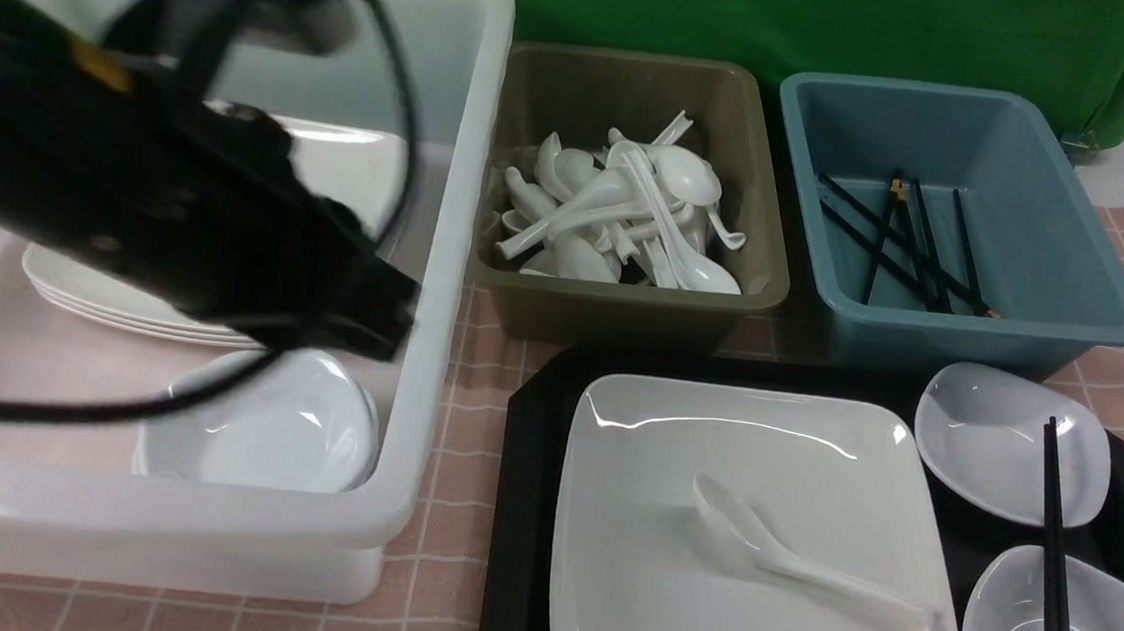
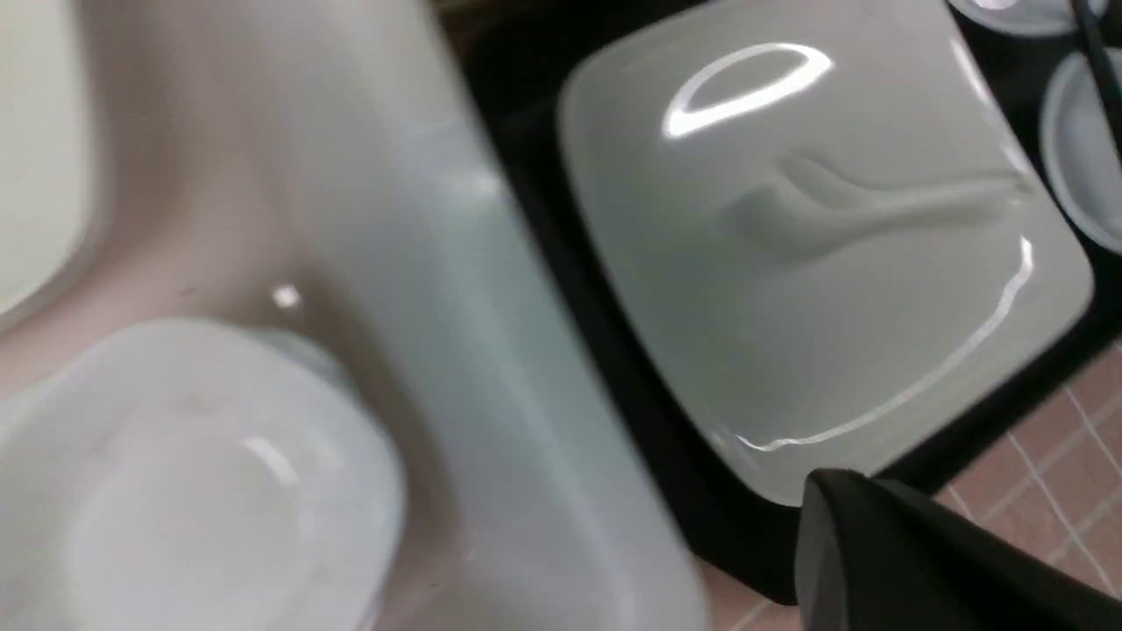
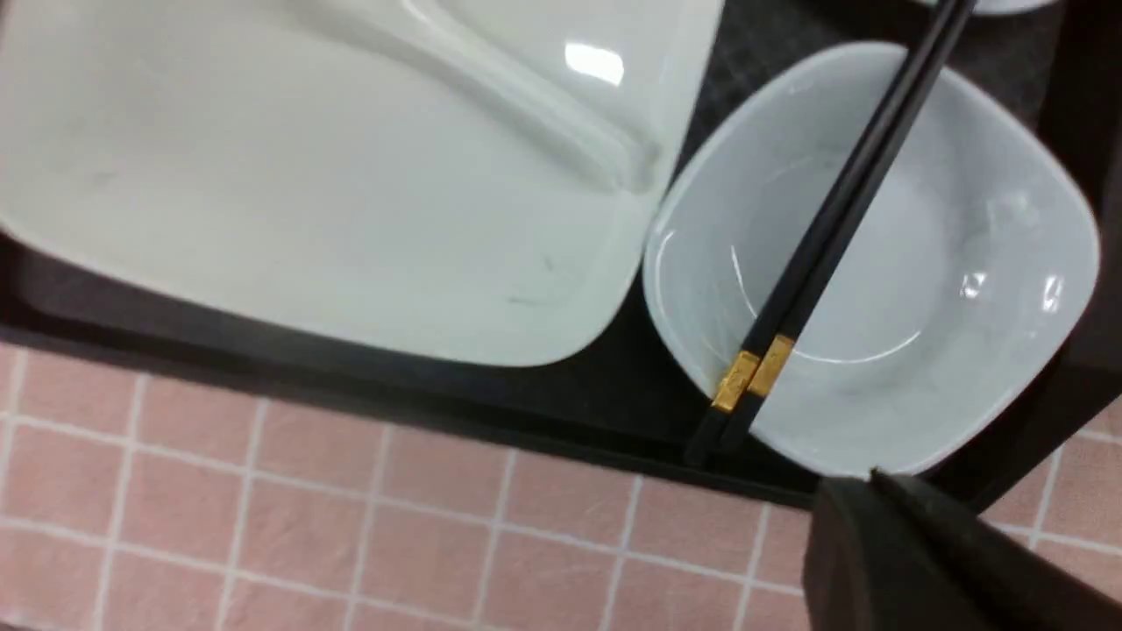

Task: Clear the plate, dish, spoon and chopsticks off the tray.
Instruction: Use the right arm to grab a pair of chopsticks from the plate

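**Tray loaded, nothing gripped in view**

Glossy white square plate (image 1: 712, 448) on black plastic tray (image 1: 521, 513). White soup spoon (image 1: 803, 565) in plate. Black gold-tipped chopsticks (image 1: 1054, 555) across two small white bowls (image 1: 1004, 441), right. Finger opening of left gripper (image 1: 371, 316) and right gripper (image 3: 929, 561): both shut.

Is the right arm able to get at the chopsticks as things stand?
Probably yes: the chopsticks lie uncovered across two small bowls at the right end of the tray, and nothing stands over them.
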Robot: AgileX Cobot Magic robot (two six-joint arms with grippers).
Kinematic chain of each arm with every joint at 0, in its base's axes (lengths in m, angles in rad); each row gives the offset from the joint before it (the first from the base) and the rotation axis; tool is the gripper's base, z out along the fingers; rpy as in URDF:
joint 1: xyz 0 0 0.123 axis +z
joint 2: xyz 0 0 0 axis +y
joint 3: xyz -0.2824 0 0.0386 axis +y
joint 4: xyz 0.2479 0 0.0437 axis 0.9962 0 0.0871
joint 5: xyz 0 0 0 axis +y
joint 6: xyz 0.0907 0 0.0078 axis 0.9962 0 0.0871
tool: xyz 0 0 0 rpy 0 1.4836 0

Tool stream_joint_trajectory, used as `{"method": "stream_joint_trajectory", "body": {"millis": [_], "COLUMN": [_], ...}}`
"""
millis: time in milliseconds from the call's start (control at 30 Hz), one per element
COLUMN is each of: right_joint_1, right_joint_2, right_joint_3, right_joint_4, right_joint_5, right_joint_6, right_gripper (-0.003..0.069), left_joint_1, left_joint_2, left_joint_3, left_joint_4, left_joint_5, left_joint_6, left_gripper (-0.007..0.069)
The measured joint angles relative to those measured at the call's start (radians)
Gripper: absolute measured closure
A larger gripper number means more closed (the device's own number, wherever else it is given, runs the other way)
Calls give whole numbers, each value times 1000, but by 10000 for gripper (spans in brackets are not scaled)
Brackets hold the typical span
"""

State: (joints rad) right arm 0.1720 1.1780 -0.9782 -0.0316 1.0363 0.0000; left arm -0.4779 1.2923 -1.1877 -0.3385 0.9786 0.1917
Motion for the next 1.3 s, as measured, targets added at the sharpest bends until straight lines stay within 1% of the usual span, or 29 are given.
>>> {"method": "stream_joint_trajectory", "body": {"millis": [33, 67, 100, 133, 200, 267, 333, 400, 433, 467, 533, 700, 800, 867, 900, 933, 967, 1033, 1300], "right_joint_1": [-35, -35, -83, -106, -136, -152, -158, -159, -159, -159, -159, -159, -159, -159, -159, -159, -159, -159, -159], "right_joint_2": [58, 67, 143, 181, 239, 310, 362, 412, 416, 448, 480, 541, 578, 584, 584, 584, 584, 579, 442], "right_joint_3": [-5, -5, -10, -11, -11, -11, -11, -11, -11, -11, -11, -11, -11, -11, -11, -11, -11, -11, -11], "right_joint_4": [4, 5, 23, 39, 59, 71, 78, 92, 94, 100, 103, 106, 107, 107, 107, 107, 108, 109, 109], "right_joint_5": [-9, -9, -20, -26, -43, -89, -121, -151, -154, -175, -195, -228, -251, -255, -256, -256, -256, -255, -177], "right_joint_6": [0, 0, 0, 0, 0, 0, 0, 0, 0, 0, 0, 0, 0, 0, 0, 0, 0, 0, -10], "right_gripper": [628, 627, 616, 600, 540, 433, 321, 244, 237, 202, 189, 205, 260, 333, 422, 480, 510, 497, 497], "left_joint_1": [-74, -86, -173, -220, -291, -355, -386, -405, -407, -411, -413, -413, -413, -413, -413, -413, -413, -413, -408], "left_joint_2": [32, 37, 82, 111, 166, 236, 287, 348, 359, 397, 436, 503, 516, 517, 517, 517, 517, 517, 517], "left_joint_3": [-12, -12, -22, -32, -53, -95, -147, -213, -219, -264, -314, -371, -374, -374, -374, -374, -376, -376, -383], "left_joint_4": [11, 12, 18, 20, 23, 25, 25, 25, 26, 33, 47, 80, 85, 87, 87, 87, 87, 88, 92], "left_joint_5": [-14, -16, -45, -71, -103, -131, -132, -119, -114, -99, -75, -50, -79, -107, -132, -145, -162, -178, -195], "left_joint_6": [4, 4, 5, 9, 20, 49, 72, 84, 84, 89, 90, 94, 94, 94, 94, 94, 94, 94, 87], "left_gripper": [637, 637, 637, 637, 637, 637, 637, 637, 637, 637, 637, 636, 631, 629, 629, 629, 628, 628, 628]}}
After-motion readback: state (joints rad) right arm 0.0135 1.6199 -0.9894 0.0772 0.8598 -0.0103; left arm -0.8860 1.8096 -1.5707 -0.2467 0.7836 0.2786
